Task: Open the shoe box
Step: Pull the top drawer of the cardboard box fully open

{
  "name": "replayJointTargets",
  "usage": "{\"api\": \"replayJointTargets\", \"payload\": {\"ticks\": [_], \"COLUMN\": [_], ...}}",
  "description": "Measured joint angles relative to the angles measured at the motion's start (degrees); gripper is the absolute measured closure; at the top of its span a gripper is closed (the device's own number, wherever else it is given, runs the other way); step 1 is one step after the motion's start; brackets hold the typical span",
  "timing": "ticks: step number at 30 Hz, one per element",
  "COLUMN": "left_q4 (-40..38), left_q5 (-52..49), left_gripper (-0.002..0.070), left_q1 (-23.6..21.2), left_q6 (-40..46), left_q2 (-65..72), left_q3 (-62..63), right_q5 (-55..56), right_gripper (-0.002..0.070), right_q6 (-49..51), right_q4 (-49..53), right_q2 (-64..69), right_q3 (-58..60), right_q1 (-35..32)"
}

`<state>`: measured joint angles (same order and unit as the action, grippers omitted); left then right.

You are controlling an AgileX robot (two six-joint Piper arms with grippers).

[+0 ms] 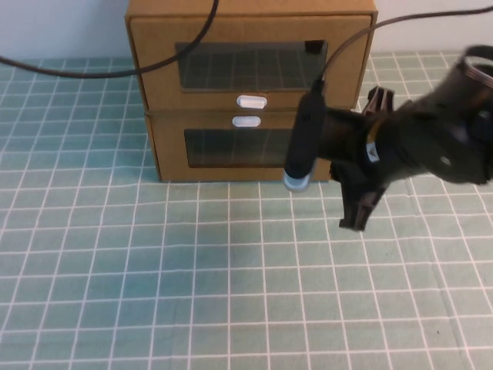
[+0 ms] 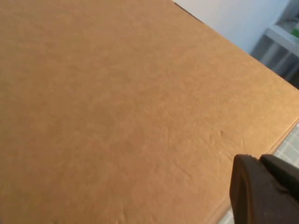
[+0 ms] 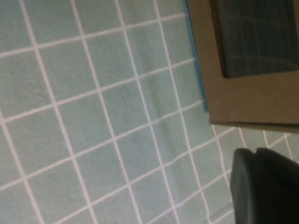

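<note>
R gripper [image 1: 354, 222] nearest, low over green-grid table [image 1: 115, 293], fingers clenched, holding nothing. It sits just off the front-right bottom corner of the shoe box [image 1: 169, 146] and looks clear of it. Box = two stacked cardboard drawers, both closed, at table's far edge, centre. White upper tab [image 1: 251, 101] and lower tab [image 1: 246, 121] lie well left of the fingers. L gripper [image 2: 261, 186] hangs close over a plain cardboard panel of the box; grip can't tell.
</note>
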<state>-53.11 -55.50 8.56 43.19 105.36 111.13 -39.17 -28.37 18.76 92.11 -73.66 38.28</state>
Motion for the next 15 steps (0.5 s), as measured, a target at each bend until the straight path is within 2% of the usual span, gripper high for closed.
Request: {"api": "replayJointTargets", "payload": {"ticks": [5,10,13,15], "left_q4": [-0.77,0.0,1.03,1.33], "left_q5": [-7.6,-10.83,-11.15,-11.15], "left_gripper": [0.068,0.068,0.068,0.068], "left_q1": [0.0,0.0,0.0,0.0], "left_q6": [-2.65,-5.92,-7.14,-7.57], "left_q2": [8.19,11.32,11.32,11.41], "left_q3": [9.69,12.06,12.46,12.5], "right_q5": [-4.36,-0.47,2.82,5.5], "right_gripper": [0.0689,0.0689,0.0689,0.0689], "right_q6": [2.14,2.81,6.0,12.46], "right_q4": [1.95,5.69,12.44,20.41], "right_q2": [4.13,4.17,4.54,5.11], "right_q3": [-7.72,-9.63,-9.63,-9.63], "right_q1": [0.0,0.09,0.67,1.57]}}
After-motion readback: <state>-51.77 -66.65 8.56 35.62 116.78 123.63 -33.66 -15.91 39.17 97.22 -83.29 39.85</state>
